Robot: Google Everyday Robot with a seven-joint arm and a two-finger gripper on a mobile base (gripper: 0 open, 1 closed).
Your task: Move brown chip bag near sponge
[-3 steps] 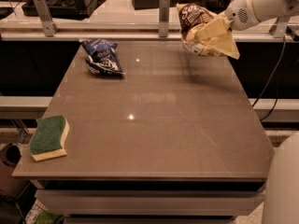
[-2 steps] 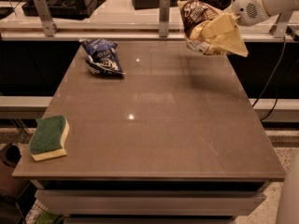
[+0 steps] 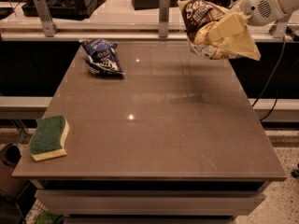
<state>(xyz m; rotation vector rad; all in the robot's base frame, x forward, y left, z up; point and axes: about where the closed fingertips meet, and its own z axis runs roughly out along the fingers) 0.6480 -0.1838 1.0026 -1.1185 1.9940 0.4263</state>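
**Brown foil aloft, a whole counter away from the sponge**

The brown chip bag (image 3: 212, 29) hangs clear of the counter (image 3: 163, 139), diagonally across from the sponge (image 3: 48, 137). The sponge lies at the near left corner, and the bag is above the far right edge, well apart from it. The hand (image 3: 242, 14) is clamped on the bag's pale yellow lower part, on the side turned away from the sponge. The dark lettered top therefore points toward the sponge's side, and the crumpled foil sags below the grip. The white arm (image 3: 271, 1) runs off beyond the hand, farther still from the sponge.

The step in hand, as I judge it, is the carry. Done well, it is a diagonal sweep toward the sponge, with the bag high enough that its drooping corner does not drag on the surface. The way between bag and sponge lies open. The blue-and-white chip bag (image 3: 102, 56) sits well beyond the sponge, toward the far left, and a direct diagonal should pass clear of it.

Foil is slick and light, so a steady pace suits better than a quick swing, which could let the bag twist or slip in the grip. Aim to set the bag down just beside the sponge, on the side facing the counter's middle. It should not land on top of the sponge, or so near the front edge that it tips off. Lower until the foil rests on the surface before letting go, and avoid nudging the sponge.
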